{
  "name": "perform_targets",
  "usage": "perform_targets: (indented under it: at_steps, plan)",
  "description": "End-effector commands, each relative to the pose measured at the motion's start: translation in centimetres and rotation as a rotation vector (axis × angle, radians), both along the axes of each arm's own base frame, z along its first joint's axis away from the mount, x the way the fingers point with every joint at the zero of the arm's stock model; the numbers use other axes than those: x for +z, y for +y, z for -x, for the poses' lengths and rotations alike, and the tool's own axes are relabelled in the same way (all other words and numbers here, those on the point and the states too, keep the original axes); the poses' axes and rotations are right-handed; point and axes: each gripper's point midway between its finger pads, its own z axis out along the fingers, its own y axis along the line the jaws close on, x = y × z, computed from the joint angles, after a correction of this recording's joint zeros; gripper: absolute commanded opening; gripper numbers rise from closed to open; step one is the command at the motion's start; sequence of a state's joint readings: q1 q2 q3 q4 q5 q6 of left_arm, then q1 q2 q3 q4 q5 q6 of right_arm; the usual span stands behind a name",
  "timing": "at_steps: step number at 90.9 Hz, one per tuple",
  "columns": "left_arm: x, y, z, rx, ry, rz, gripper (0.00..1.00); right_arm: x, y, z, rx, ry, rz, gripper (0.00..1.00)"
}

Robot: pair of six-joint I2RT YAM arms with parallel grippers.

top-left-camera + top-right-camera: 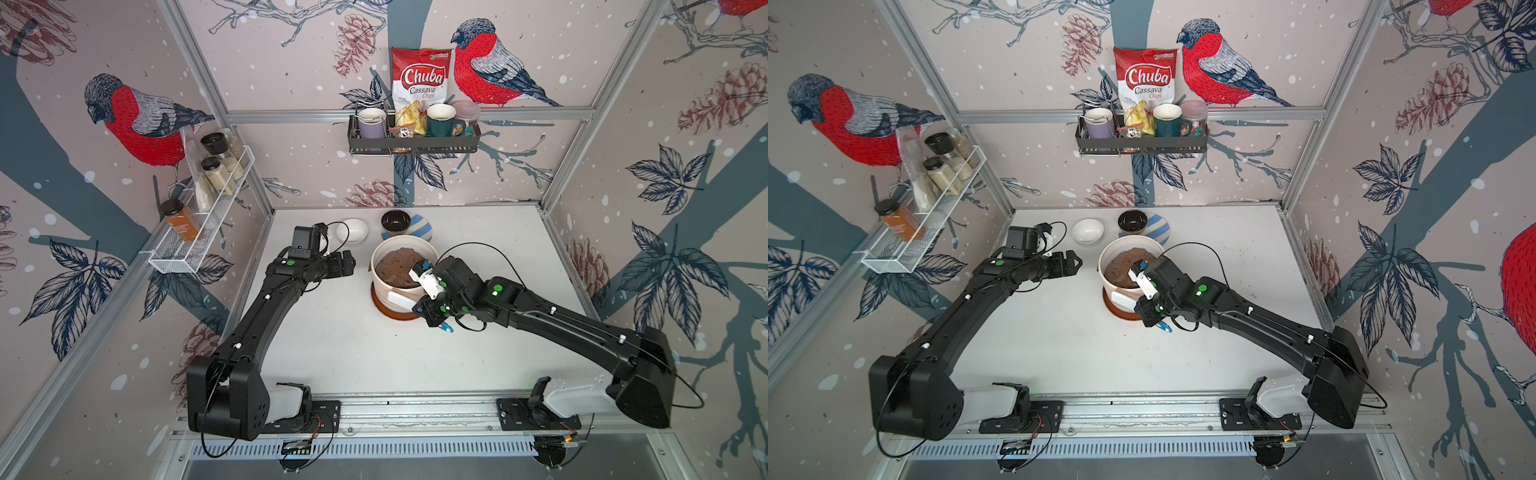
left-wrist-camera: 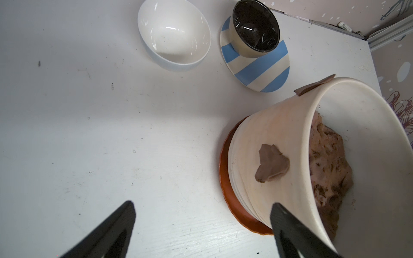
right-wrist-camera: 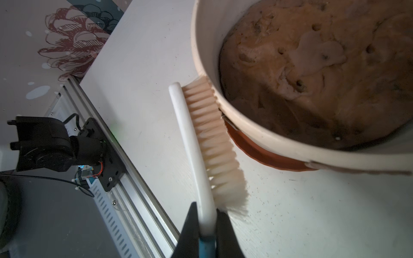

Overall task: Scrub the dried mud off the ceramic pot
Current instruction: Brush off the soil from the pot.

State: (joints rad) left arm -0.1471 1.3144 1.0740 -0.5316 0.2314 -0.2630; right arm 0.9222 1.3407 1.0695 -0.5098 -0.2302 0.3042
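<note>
At least three dried mud patches (image 2: 271,164) remain on ceramic pot (image 2: 279,125) | right hand (image 3: 206,208) grips brush (image 3: 192,138) against wall | left hand (image 2: 203,203) open, empty | scrubbing unfinished

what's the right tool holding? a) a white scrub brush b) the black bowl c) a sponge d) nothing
A: the right tool is shut on the white handle of the brush, whose bristles press against the ceramic pot.
</note>
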Motion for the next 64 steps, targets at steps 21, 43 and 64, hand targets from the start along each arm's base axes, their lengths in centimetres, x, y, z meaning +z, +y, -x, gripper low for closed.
perform_targets:
  at_steps: [21,43,64]
  plan:
    - [0.3,0.0,0.0,-0.008,-0.007,-0.013,0.94,-2.6,-2.6,0.6,-0.096,0.123,-0.036,0.0]
    - [0.1,-0.1,0.1,-0.01,-0.003,-0.02,0.94,-3.4,-4.7,2.5,-0.093,0.143,-0.039,0.0]
    - [0.6,-0.5,0.1,-0.026,-0.02,-0.013,0.94,-3.2,-6.3,5.7,-0.037,0.184,-0.035,0.0]
